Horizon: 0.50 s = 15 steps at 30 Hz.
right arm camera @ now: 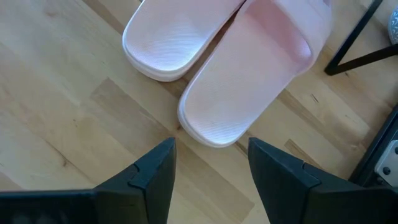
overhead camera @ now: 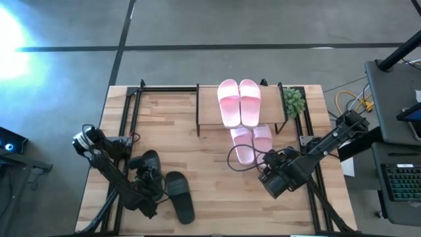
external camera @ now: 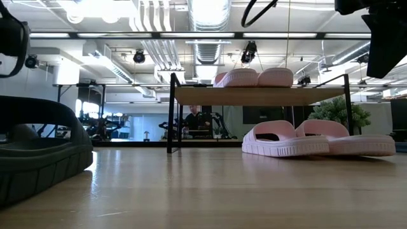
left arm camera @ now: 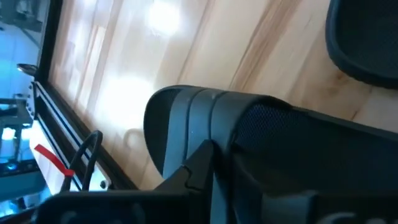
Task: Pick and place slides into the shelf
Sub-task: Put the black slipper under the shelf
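Judging from the layout, the task stands roughly two-thirds complete. One pale pink pair [overhead camera: 239,102] lies side by side on the top board of the shelf [overhead camera: 207,112], at the far middle of the wooden table [overhead camera: 197,171]. A second pale pink pair [overhead camera: 250,143] rests on the table surface beneath the shelf, heels projecting toward the near side; the low view shows it under the top board, between the black legs. This pair appears placed.

The black pair remains on the near left of the table. One black slide [overhead camera: 179,195] lies free, just beside the left arm. The other black slide [overhead camera: 145,161] is under the left gripper [overhead camera: 148,178]. The left wrist view shows the gripper's fingers against the strap [left arm camera: 249,124] of this slide, drawn nearly together. Whether the strap is firmly clamped cannot be told from these views.

The right gripper [right arm camera: 211,168] hovers over bare wood near the heels of the lower pink pair, jaws partly open and holding nothing.

Remaining work, as judged: lift and transfer both black slides to the shelf. A small potted plant [overhead camera: 293,101] stands at the shelf's right end.
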Each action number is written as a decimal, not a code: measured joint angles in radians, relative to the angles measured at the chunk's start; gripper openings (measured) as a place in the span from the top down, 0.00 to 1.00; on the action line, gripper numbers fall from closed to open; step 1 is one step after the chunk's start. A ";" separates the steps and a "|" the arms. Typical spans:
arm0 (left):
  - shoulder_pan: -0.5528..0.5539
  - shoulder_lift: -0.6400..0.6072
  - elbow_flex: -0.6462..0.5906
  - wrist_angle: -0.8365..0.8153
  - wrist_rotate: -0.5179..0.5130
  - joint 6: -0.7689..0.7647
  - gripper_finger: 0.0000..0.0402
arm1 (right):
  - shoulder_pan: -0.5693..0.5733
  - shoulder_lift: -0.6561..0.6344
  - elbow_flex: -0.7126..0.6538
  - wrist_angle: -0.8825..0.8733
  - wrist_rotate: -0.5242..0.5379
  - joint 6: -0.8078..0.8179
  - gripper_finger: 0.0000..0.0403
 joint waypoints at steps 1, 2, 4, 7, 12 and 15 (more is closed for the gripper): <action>0.000 -0.009 0.002 -0.003 0.003 0.000 0.97 | 0.000 0.000 0.000 0.000 0.000 0.000 0.52; 0.000 -0.019 0.006 0.002 0.009 0.000 0.98 | 0.000 0.000 0.000 0.000 0.000 0.000 0.52; 0.000 -0.046 0.016 0.007 0.012 0.001 0.99 | 0.000 0.000 0.000 0.000 0.000 0.000 0.52; 0.000 -0.098 0.027 0.006 0.009 0.007 1.00 | 0.000 0.000 0.000 0.000 0.000 0.000 0.52; 0.000 -0.196 0.047 0.005 -0.035 0.008 1.00 | 0.000 0.000 0.000 -0.001 0.000 0.000 0.52; 0.000 -0.258 0.074 0.006 -0.101 0.035 1.00 | 0.000 0.000 0.000 -0.001 0.000 0.000 0.52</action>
